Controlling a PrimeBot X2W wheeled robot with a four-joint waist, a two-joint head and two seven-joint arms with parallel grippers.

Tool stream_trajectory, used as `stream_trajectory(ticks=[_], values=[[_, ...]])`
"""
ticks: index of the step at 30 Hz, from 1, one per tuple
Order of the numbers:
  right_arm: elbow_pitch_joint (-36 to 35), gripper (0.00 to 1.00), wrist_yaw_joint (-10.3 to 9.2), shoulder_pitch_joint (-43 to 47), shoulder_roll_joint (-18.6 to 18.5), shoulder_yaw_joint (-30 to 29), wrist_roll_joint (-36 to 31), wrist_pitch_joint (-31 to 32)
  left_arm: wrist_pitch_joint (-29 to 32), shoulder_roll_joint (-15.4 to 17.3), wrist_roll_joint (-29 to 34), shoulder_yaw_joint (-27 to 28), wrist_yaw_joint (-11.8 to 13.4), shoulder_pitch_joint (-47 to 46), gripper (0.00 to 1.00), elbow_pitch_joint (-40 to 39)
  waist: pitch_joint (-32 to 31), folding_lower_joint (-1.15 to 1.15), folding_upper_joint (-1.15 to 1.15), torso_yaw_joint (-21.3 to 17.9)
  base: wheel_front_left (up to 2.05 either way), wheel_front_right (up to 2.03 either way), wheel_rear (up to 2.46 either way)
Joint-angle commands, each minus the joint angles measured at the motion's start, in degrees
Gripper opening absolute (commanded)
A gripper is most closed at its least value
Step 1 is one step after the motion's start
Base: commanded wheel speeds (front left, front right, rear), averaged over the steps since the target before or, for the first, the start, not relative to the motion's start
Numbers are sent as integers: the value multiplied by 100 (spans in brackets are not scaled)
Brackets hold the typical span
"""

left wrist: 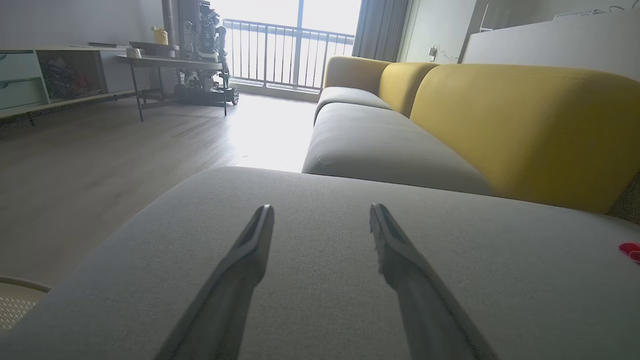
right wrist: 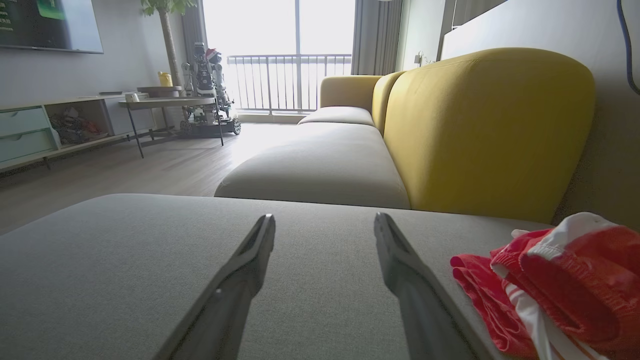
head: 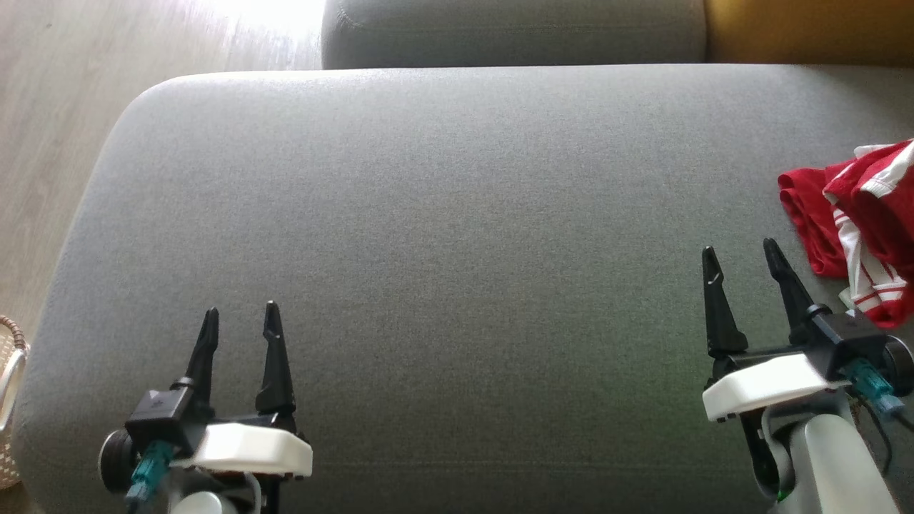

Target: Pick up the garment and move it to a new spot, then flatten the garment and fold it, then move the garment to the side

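Head view: left hand [head: 241,308] and right hand [head: 739,246] hover over the grey seat [head: 457,250], fingers pointing far, both spread wide and empty. The red-and-white garment [head: 807,214] lies bunched at the right, cut off by the frame edge.

Left wrist view: left hand [left wrist: 321,207] spread; the garment [left wrist: 631,250] is a red sliver at the right edge.

Right wrist view: right hand [right wrist: 325,216] spread; the garment [right wrist: 560,280] is crumpled just right of the fingers, apart from them.

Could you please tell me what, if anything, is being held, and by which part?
Nothing is held: left gripper and right gripper are open and empty; the crumpled red-and-white fabric garment lies ungripped.
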Motion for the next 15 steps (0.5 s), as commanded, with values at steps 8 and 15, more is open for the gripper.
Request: stream_trajectory(ticks=[8,15], values=[[-188,100,-2,-104,31,131,6,-36,-28,26,-279,232,-174,-169,100,-200,5,0,0,-19,0,0,0],[-172,100,-2,-77,31,185,32,-36,-28,26,-475,264,-259,-144,100,-121,9,0,0,-30,0,0,0]])
